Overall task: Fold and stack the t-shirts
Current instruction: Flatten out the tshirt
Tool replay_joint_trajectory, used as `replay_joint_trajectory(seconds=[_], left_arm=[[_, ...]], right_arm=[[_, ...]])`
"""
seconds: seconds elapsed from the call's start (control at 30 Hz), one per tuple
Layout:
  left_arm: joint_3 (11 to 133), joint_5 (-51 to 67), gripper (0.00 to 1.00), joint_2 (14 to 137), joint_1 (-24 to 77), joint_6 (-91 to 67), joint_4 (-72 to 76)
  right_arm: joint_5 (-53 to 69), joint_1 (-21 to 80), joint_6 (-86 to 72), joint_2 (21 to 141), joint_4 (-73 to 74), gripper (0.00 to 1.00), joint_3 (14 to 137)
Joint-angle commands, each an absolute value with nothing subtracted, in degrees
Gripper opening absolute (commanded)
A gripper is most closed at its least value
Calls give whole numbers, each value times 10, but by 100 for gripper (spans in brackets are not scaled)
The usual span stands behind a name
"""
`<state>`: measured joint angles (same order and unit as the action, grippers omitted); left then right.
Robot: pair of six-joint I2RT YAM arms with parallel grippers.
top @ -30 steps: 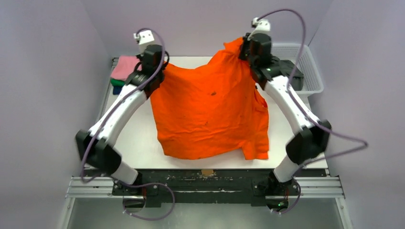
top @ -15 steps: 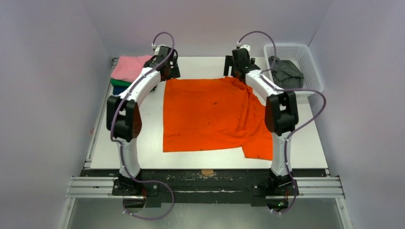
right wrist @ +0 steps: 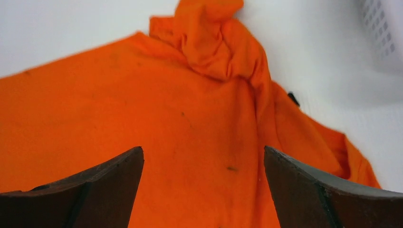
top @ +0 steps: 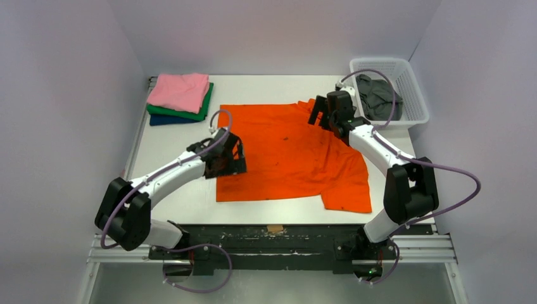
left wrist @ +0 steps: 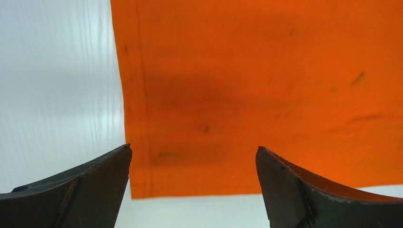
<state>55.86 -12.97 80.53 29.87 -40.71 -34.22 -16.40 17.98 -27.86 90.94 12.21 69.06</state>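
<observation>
the orange t-shirt [top: 285, 149] lies spread on the white table [top: 171, 190]. it is mostly flat, with its far right corner bunched into a lump [right wrist: 211, 42] and its near right sleeve [top: 347, 193] flaring past the hem. your left gripper [top: 233, 154] hangs over the shirt's left edge, jaws wide apart and holding nothing. your right gripper [top: 321, 114] hovers near the bunched corner, jaws likewise apart and empty. a pink t-shirt [top: 180, 90] sits folded on a green one [top: 180, 115] at the far left, and a dark grey shirt [top: 379, 95] lies in the white basket [top: 415, 101]. expect the orange cloth to be light, limp and quick to wrinkle. it will likely drape and slide rather than hold a shape. pinch it at the seamed side edge or at a corner, one grip per arm, and smooth the lump out before you fold.
</observation>
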Motion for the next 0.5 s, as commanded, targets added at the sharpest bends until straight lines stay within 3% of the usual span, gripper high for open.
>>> replay_joint_trajectory(seconds=[0.0, 0.17, 0.47], left_arm=[[470, -117, 97, 742, 345, -510, -387], [381, -126, 90, 681, 377, -586, -415], [352, -181, 61, 696, 378, -668, -399]], right_arm=[[-115, 182, -322, 901, 117, 95, 640], [-122, 183, -336, 911, 138, 94, 635], [-115, 183, -333, 923, 141, 93, 640]])
